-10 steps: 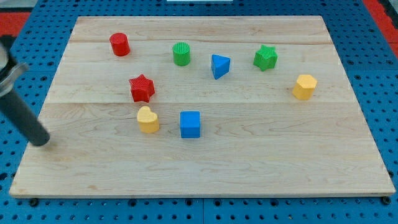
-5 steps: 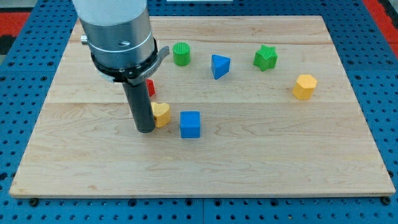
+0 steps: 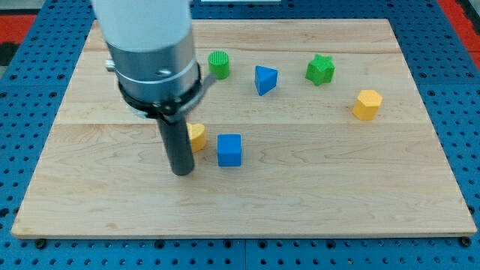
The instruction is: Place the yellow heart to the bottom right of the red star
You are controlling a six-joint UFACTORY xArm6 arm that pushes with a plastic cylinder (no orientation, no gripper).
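Lighting: bright, even, diffuse, apparently from overhead; colours read saturated and true. Counter (image 3: pixel 315 187): pale wood, evenly lit, grain lines crisp, no glare patches or hot spots. Shadows: short and soft, hugging the base of each block, e.g. under the blue cube (image 3: pixel 229 149) and the yellow hexagonal block (image 3: pixel 367 104); a faint dark patch beneath my tip (image 3: pixel 182 172). Metallic arm housing (image 3: pixel 150 52): mild soft sheen along its grey band, upper part slightly soft and pale near the view's top edge. Focus: sharp across the blocks. Distortion: counter edges look straight; only perspective narrowing toward the view's top.
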